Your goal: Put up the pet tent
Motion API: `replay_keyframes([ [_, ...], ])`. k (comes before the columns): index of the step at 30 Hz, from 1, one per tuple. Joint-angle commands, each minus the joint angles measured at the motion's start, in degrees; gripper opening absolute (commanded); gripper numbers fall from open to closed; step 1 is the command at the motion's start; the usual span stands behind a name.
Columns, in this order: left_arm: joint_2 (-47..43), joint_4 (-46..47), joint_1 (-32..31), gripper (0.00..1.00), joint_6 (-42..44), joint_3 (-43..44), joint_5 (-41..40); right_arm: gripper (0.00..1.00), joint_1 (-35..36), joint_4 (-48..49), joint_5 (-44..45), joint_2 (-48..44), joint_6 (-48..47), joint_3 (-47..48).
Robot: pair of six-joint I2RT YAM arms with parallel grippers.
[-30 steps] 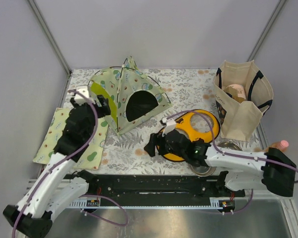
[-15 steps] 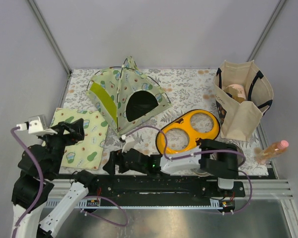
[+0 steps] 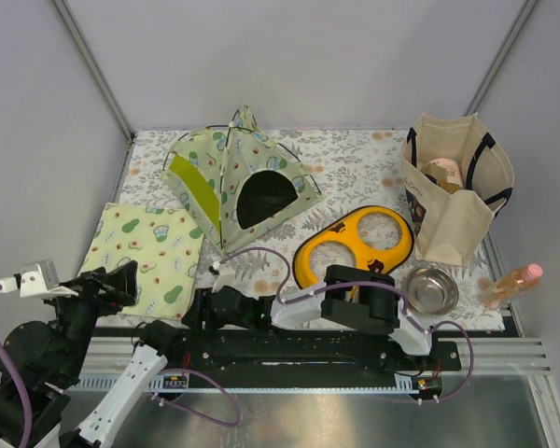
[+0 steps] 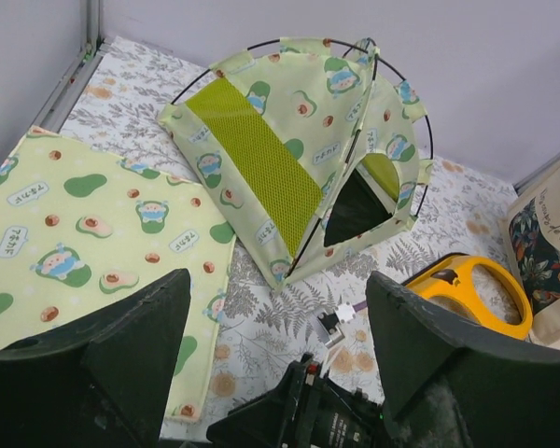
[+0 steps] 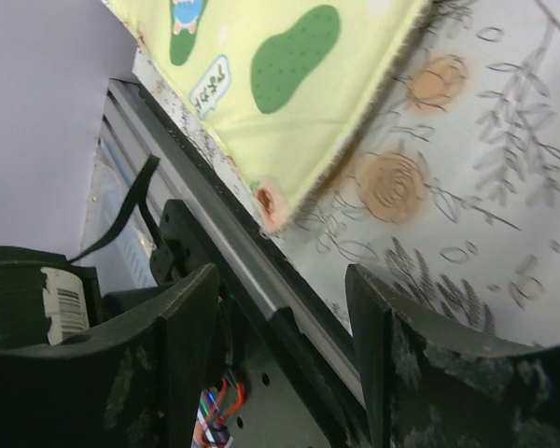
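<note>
The pet tent (image 3: 226,177) stands upright at the back left of the table: avocado-print fabric, a lime-green side panel, black poles and a dark doorway facing front. It also shows in the left wrist view (image 4: 299,140). My left gripper (image 3: 119,280) is open and empty, drawn back at the front left, well apart from the tent; its jaws (image 4: 275,364) stand wide. My right gripper (image 3: 194,306) is folded low along the near rail, open and empty (image 5: 285,373), over the table's edge.
The flat avocado-print mat (image 3: 145,250) lies left of the tent; its corner shows in the right wrist view (image 5: 271,56). An orange feeder (image 3: 355,245), a steel bowl (image 3: 431,289), a tote bag (image 3: 457,196) and a bottle (image 3: 513,282) are at the right.
Both arms have drawn back to the near edge: the left from beside the tent, the right from the orange feeder. The steel bowl now shows. The tent has not moved.
</note>
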Motion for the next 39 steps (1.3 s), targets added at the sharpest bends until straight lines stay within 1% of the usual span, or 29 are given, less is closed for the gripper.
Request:
replay_keyframes([
  [1, -0.65, -3.30, 0.17, 0.79, -1.17, 1.58, 0.79, 0.64, 0.09, 3.62, -2.46, 3.05, 0.17, 5.02],
  [5, -1.27, -4.53, 0.25, 0.79, -1.88, 2.11, 0.97, 0.62, -0.09, 7.66, -1.84, 3.67, -0.27, 3.62],
  [8, -1.36, -5.50, 0.17, 0.79, -2.49, 3.25, 0.70, 0.58, -0.79, 8.89, -3.68, 4.20, -0.54, 3.62],
  [11, -1.27, -6.21, 0.17, 0.79, -3.02, 5.01, 1.32, 0.48, -1.58, 10.74, -6.93, 5.16, -1.15, 3.10],
  [14, -1.27, -6.82, 0.17, 0.79, -3.19, 5.54, 2.19, 0.46, -2.28, 12.76, -8.78, 6.22, -2.64, 2.57],
  [16, -1.18, -7.52, 0.17, 0.79, -3.37, 5.19, 3.07, 0.48, -2.64, 11.54, -9.22, 7.09, -4.57, 3.18],
  [20, -1.10, -9.63, 0.17, 0.79, -3.81, 2.47, 3.43, 0.59, -2.64, 12.06, -7.47, 8.15, -8.09, 3.70],
  [22, -1.36, -10.34, 0.25, 0.79, -4.68, 0.45, 3.34, 0.63, -2.73, 12.32, -6.77, 8.77, -9.76, 4.41],
  [24, -1.88, -10.69, 0.17, 0.79, -5.48, -0.96, 3.69, 0.64, -2.99, 13.37, -5.89, 9.21, -10.90, 4.41],
  [27, -2.33, -10.69, 0.17, 0.79, -6.53, -1.93, 3.87, 0.63, -3.87, 11.89, -6.94, 10.35, -13.01, 6.25],
  [30, -2.24, -10.78, 0.25, 0.79, -6.88, -2.11, 3.95, 0.57, -4.13, 10.48, -7.64, 11.40, -14.86, 7.84],
  [33, -1.89, -11.04, 0.17, 0.79, -7.32, -2.11, 3.69, 0.48, -4.40, 8.73, -7.56, 12.28, -16.01, 9.59],
  [34, -1.63, -11.04, 0.17, 0.79, -7.50, -2.19, 3.60, 0.43, -4.48, 8.20, -7.47, 12.72, -16.01, 10.03],
  [36, -1.54, -10.95, 0.17, 0.79, -7.68, -2.46, 3.60, 0.36, -4.74, 7.93, -7.29, 12.99, -15.75, 10.48],
  [39, -1.10, -10.95, 0.17, 0.79, -7.85, -2.63, 3.60, 0.17, -5.18, 8.19, -7.03, 12.55, -14.69, 9.87],
])
